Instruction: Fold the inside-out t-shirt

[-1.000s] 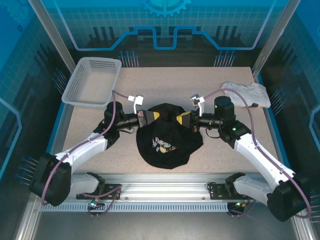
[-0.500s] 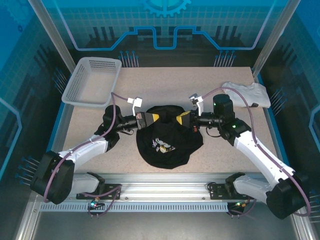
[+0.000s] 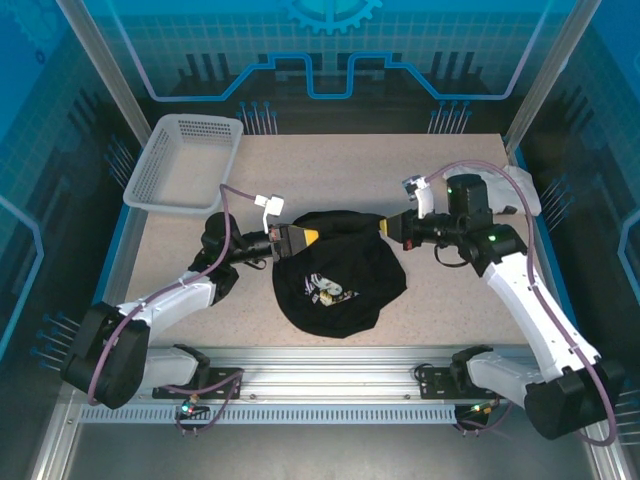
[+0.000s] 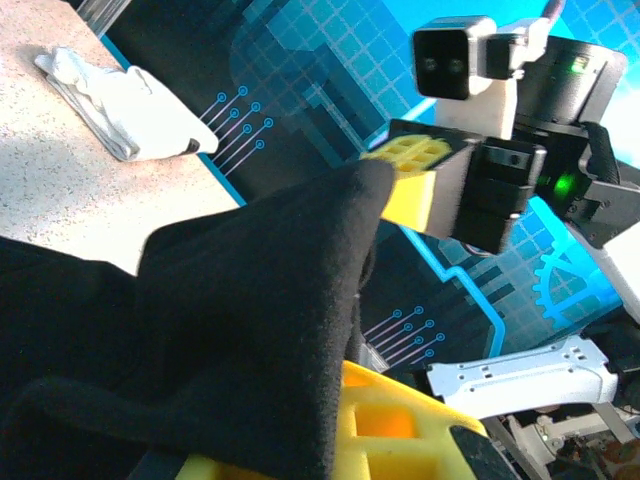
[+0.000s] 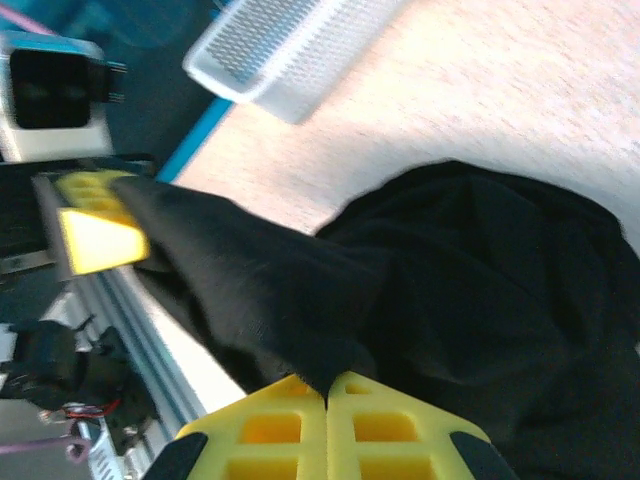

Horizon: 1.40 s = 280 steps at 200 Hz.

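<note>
the inside-out t-shirt (image 3: 340, 290) sits bunched mid-table (image 3: 330, 165), sagging toward 6 o'clock. the left gripper (image 3: 308, 236) at its 10 o'clock and the right gripper (image 3: 386, 226) at 2 o'clock each pinch its upper edge. no fold is made yet, so i judge that spreading and all folding are left.

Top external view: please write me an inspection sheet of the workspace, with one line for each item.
Surface: speckled beige table, flat.
Job's things: black t-shirt bunched at the middle, upper edge lifted and stretched between the grippers; small printed graphic showing.
Clutter: white mesh basket at the far left corner; white folded garment at the far right.
Grippers: left gripper and right gripper both shut on the t-shirt.
Cables: purple cables looped along both arms.
Surroundings: blue enclosure panels; metal rail at the near edge.
</note>
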Each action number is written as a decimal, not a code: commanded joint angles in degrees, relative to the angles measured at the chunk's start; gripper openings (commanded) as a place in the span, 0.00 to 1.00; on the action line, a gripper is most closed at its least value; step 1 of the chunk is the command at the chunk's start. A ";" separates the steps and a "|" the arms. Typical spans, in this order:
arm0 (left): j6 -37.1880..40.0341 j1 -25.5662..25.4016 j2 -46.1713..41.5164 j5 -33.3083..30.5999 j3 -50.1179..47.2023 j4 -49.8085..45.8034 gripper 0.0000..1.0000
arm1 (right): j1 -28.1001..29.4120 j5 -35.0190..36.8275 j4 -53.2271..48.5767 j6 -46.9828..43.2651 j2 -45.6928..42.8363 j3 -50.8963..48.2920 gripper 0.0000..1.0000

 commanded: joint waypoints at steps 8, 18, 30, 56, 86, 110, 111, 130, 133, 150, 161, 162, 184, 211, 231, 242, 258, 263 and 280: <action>1.41 0.40 -1.82 1.95 0.37 2.72 0.00 | 1.22 11.29 -9.52 -2.70 4.22 2.00 0.02; 1.40 0.35 -2.00 1.95 0.42 2.65 0.00 | 2.43 10.71 -8.73 -3.48 4.11 2.39 0.08; 1.57 0.38 -2.13 1.88 0.55 2.36 0.00 | 4.57 9.88 -7.32 -5.24 2.94 2.61 0.16; 1.95 0.20 -2.13 1.64 0.81 1.84 0.00 | 9.67 12.21 -3.24 -8.29 -1.24 2.23 0.29; 2.45 -0.13 -1.78 1.55 1.08 1.23 0.00 | 13.20 8.21 3.28 -9.12 -4.03 -0.16 0.36; 2.63 -0.21 -1.69 1.48 1.25 0.89 0.00 | 14.98 -3.12 11.77 -4.90 -1.23 -2.25 0.35; 2.67 -0.21 -1.69 1.45 1.25 0.89 0.00 | 15.06 -3.52 12.18 -4.69 -1.09 -2.32 0.35; 2.80 -0.38 -1.67 1.36 1.26 0.63 0.00 | 17.53 -7.50 18.00 -1.89 2.44 -2.81 0.33; 2.81 -0.39 -1.71 1.34 1.27 0.57 0.00 | 18.00 -7.75 18.64 -1.62 3.00 -2.75 0.32; 2.91 -0.48 -2.00 1.41 1.26 0.31 0.00 | 19.49 -8.06 20.70 -0.01 6.44 -1.98 0.31; 2.98 -0.48 -2.17 1.42 1.19 0.10 0.00 | 19.49 -7.56 21.10 1.18 8.42 -1.23 0.30; 2.98 -0.43 -2.19 1.47 1.18 0.10 0.00 | 19.47 -7.50 21.10 1.29 8.53 -1.19 0.30; 3.04 -0.54 -2.56 1.42 1.04 -0.02 0.00 | 18.63 -6.41 21.20 3.15 11.16 -0.56 0.30; 2.85 -0.74 -2.74 1.59 0.92 0.33 0.00 | 16.80 -7.41 22.94 6.15 13.31 -1.17 0.34; 2.96 -0.83 -2.84 1.78 0.82 0.60 0.00 | 15.81 -8.72 25.92 8.52 14.17 -2.20 0.38; 2.98 -0.92 -2.84 1.77 0.82 0.66 0.00 | 15.33 -9.13 27.39 9.59 14.26 -2.60 0.40; 2.98 -0.92 -2.84 1.88 0.82 0.67 0.00 | 14.73 -10.38 29.99 10.98 14.38 -3.30 0.43; 2.98 -1.00 -2.81 1.86 0.82 0.66 0.00 | 14.64 -10.79 30.74 11.42 14.38 -3.37 0.44; 2.98 -1.01 -2.84 1.89 0.82 0.75 0.00 | 14.62 -11.54 32.01 12.35 14.91 -3.33 0.45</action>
